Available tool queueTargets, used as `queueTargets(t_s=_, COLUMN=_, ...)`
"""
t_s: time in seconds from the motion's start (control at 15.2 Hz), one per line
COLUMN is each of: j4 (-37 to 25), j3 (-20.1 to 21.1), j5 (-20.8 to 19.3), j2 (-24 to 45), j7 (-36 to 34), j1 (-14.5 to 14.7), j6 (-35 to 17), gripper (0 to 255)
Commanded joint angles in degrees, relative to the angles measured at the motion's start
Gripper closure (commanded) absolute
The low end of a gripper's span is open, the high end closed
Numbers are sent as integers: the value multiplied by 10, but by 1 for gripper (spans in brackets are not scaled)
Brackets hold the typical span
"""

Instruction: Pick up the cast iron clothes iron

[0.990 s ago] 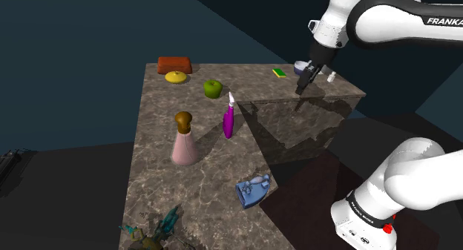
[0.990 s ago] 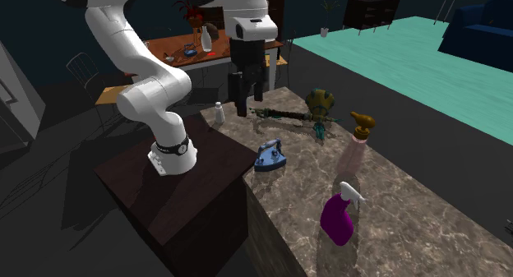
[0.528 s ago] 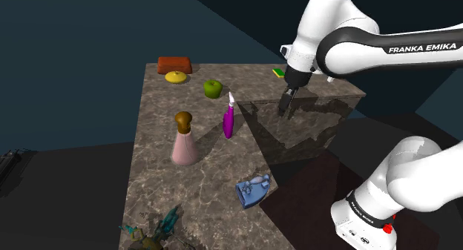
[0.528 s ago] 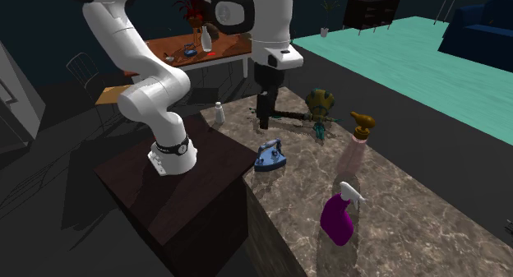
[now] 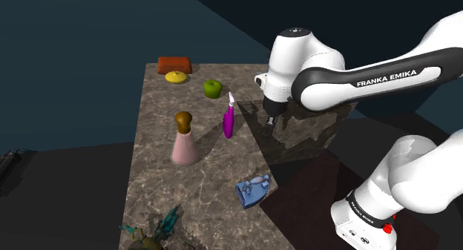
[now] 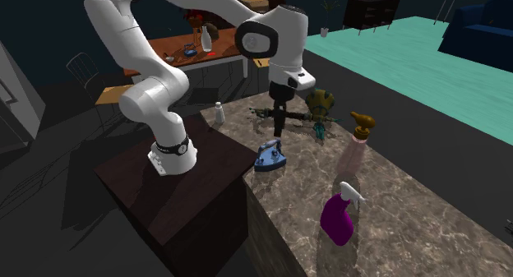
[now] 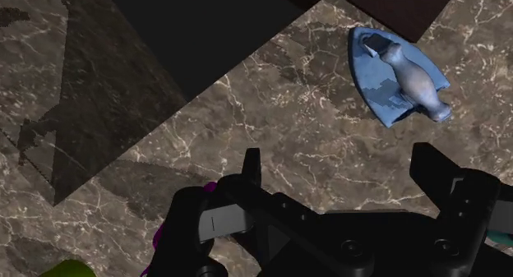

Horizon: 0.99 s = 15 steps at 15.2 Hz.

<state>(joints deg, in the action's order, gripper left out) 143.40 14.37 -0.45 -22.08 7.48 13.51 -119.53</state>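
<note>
The clothes iron (image 5: 254, 191) is blue with a grey handle and lies flat on the marble counter (image 5: 156, 130) near the edge by the stand. It also appears as the iron (image 6: 270, 155) and the iron (image 7: 395, 78). My gripper (image 5: 269, 121) hangs above the counter's middle, beyond the iron and apart from it. In the second exterior view the gripper (image 6: 279, 129) points down just behind the iron. The wrist view has the gripper (image 7: 341, 173) open, nothing between its fingers (image 7: 251, 164), with the iron ahead of them.
A purple spray bottle (image 5: 228, 122) and a pink bottle with a brown top (image 5: 184, 141) stand left of the gripper. A green apple (image 5: 213, 88), a yellow item (image 5: 176, 77) and a red-brown block (image 5: 174, 64) sit at the far end. A tangled teal object (image 6: 321, 103) lies at the near end.
The arm has swung from the counter's far right corner toward its middle, carrying the gripper left and lower in the shoulder view, closer to the iron.
</note>
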Motion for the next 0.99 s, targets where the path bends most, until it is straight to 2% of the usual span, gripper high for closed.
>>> queueTargets(t_s=0.0, j4=1, j3=15, j5=-1, j2=33, j7=0, j1=11, j6=-23, gripper=0)
queueTargets(t_s=0.4, j4=2, j3=56, j5=-11, j2=123, j7=-2, j1=40, j6=-81, gripper=0)
queueTargets(t_s=0.73, j4=-5, j3=88, j5=-35, j2=205, j7=-12, j1=64, j6=-125, gripper=0)
queueTargets(t_s=0.92, j4=-6, j3=94, j5=-49, j2=234, j7=-20, j1=70, j6=-144, gripper=0)
